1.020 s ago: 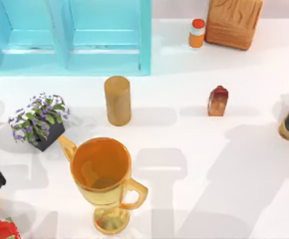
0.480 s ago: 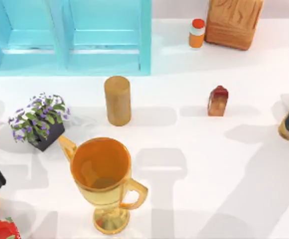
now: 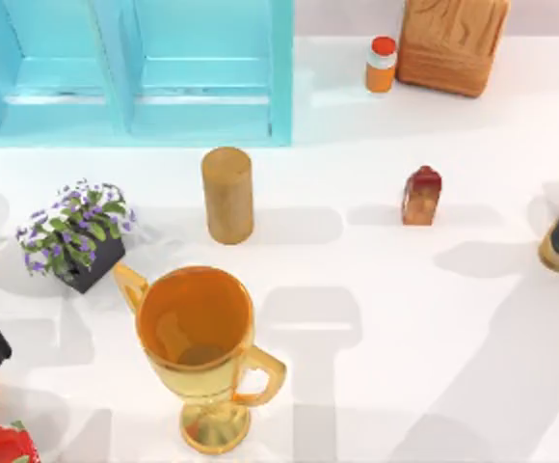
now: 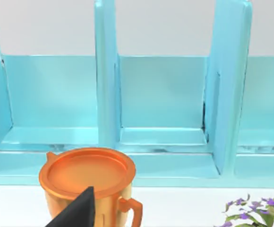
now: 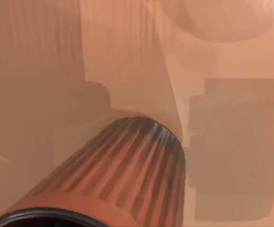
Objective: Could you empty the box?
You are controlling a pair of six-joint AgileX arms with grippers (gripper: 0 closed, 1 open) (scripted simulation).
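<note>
A gold trophy cup stood near the front of the white surface, a potted purple flower to its left and a tan cylinder behind it. A small red bottle stood mid-surface, an orange-capped bottle beside the turquoise shelf.
</note>
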